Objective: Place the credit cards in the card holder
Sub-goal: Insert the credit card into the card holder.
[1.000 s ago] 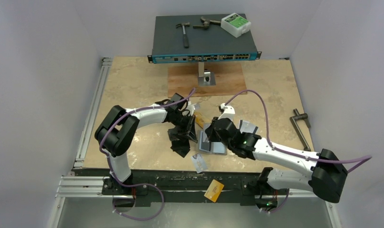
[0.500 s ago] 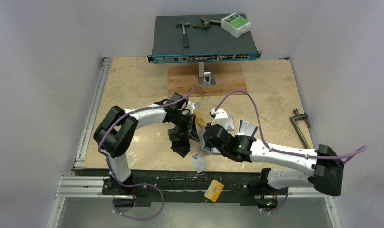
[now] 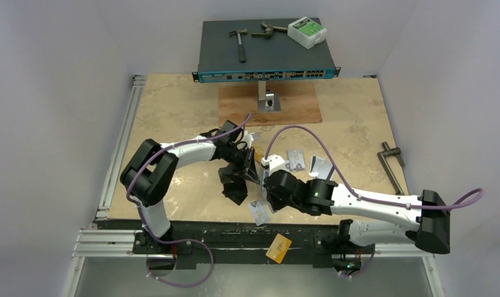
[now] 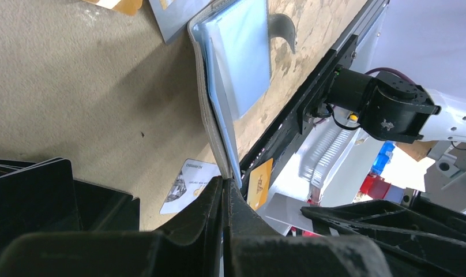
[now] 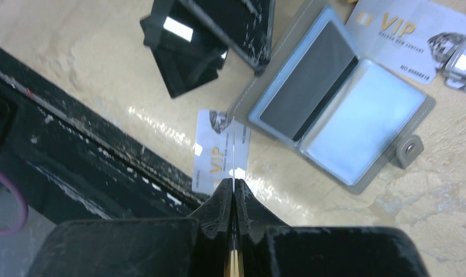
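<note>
White walls (image 3: 62, 93) enclose a beige tabletop (image 3: 173, 105) — marble-patterned, seemingly.

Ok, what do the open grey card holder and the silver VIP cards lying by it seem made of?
Grey folding card holder: seemingly matte faux leather or fabric, stitched along its edge, with a shiny metal snap button; inner pockets look like clear bluish glossy plastic. Silver VIP cards: probably printed plastic, smooth and slightly glossy.
</note>
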### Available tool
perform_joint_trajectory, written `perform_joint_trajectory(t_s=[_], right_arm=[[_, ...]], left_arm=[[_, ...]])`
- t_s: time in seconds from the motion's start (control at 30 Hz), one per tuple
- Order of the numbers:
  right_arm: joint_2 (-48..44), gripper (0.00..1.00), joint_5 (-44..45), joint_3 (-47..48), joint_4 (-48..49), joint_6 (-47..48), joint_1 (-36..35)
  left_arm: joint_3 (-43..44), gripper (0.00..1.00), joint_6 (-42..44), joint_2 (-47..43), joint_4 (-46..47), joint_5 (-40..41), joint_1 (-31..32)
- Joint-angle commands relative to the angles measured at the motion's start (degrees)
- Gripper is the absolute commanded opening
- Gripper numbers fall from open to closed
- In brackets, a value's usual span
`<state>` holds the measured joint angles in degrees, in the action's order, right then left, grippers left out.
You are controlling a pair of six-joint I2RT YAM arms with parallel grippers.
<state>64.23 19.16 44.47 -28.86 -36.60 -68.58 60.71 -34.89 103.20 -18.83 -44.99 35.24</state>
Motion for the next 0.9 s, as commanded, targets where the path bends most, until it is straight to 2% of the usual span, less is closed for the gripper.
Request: perform_joint_trajectory(t_s=[0.0, 0.27, 0.57, 0.87], right_arm=[[1.2, 0.00, -3.0, 3.5, -5.2, 2.8, -1.3], [4.2, 0.00, -1.6, 3.6, -7.7, 3.8, -2.4], [6.3, 0.00, 3.5, 4.3, -6.8, 4.6, -2.4], [6.6, 0.00, 3.7, 3.6, -4.8, 4.8, -2.4]], left_arm=[[-0.3, 0.00, 0.3, -2.9, 1.1, -0.7, -0.7], [-0.3, 0.00, 0.1, -2.8, 1.3, -1.1, -0.7], [-0.4, 0.00, 0.1, -3.0, 1.4, -1.4, -0.7], [-0.4, 0.00, 0.0, -3.2, 1.5, -1.8, -0.7]])
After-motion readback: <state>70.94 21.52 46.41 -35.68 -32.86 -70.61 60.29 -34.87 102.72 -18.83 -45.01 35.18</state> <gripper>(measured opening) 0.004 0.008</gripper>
